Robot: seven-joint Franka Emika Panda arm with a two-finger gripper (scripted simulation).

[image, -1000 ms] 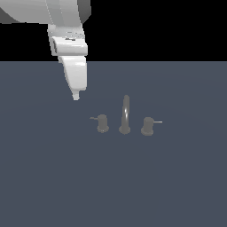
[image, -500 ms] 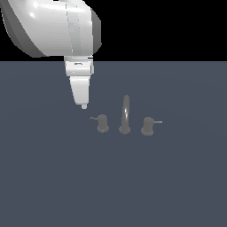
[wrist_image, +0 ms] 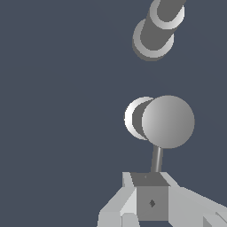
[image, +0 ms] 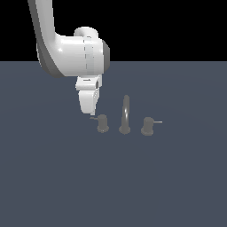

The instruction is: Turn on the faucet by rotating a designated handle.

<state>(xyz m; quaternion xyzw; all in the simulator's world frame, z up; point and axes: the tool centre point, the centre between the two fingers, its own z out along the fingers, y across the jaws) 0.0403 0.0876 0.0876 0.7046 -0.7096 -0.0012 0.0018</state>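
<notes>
One tool (image: 88, 111) hangs just above tip of handle (image: 102, 123) lever rod (exterior view's left knob of faucet (image: 125, 116)). Wrist view: tool (wrist_image: 150, 201) fingers pressed together, rod end at them, contact unclear. Faucet sits mid worktop (image: 53, 177).

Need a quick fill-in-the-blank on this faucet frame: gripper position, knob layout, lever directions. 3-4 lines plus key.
1. The gripper is nearest the knob on the exterior view's ____ side.
2. The spout stands ____ the two knobs.
3. The handle has the ____ lever of the two knobs.
4. The other knob has its lever pointing toward the exterior view's ____.

Missing words: left; between; shorter; right
</notes>
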